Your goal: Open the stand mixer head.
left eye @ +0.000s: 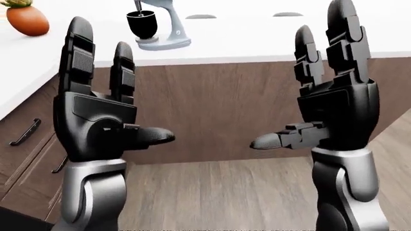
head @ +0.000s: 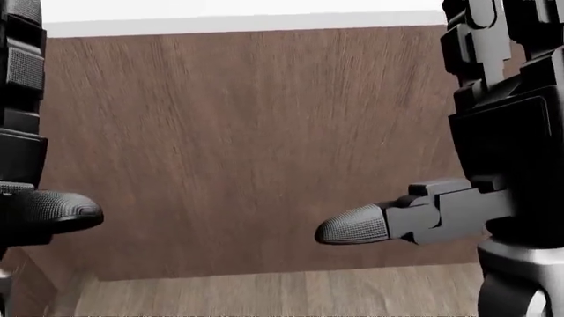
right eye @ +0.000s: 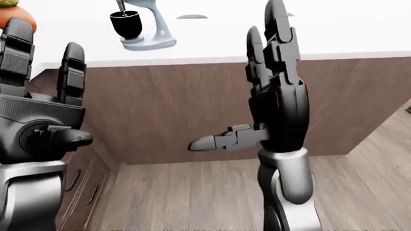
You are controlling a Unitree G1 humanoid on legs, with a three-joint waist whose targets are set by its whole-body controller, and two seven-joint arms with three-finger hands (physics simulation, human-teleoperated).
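Approach phase, nothing touched yet. Left hand point(left eye: 96, 110) and right hand point(left eye: 334, 101) are both raised, fingers spread wide and upright, thumbs pointing inward at each other, holding nothing. They stand short of the wood-panelled side point(head: 256, 152) of the worktop point(left eye: 270, 43).

Stand mixer point(left eye: 157, 26) sits on the white worktop, above and beyond the left hand's fingertips, slightly to their right in the left-eye view, and well apart from both hands. It's well up and left of the right hand. Dark bowl point(left eye: 142, 24) is in place on its grey base; the head is cut off by the top edge, so I can't tell whether it's down or tilted. My read is that it's not opened.

Next move, as I judge it: close the gap to the worktop, then lift a hand over the edge and get it under or onto the mixer head to tip it up. The left hand is the nearer one. The head needs to be in view first.

View differences:
- The eye views show the mixer; the head view doesn't. It shows only panel, the worktop lip, a strip of floor point(head: 282, 294) and parts of both hands.
- The left-eye view shows an orange pot point(left eye: 27, 19) at top left, above the left hand, and drawer handles point(left eye: 24, 132) just left of it.
- The right-eye view shows the right hand edge-on and clips the pot.
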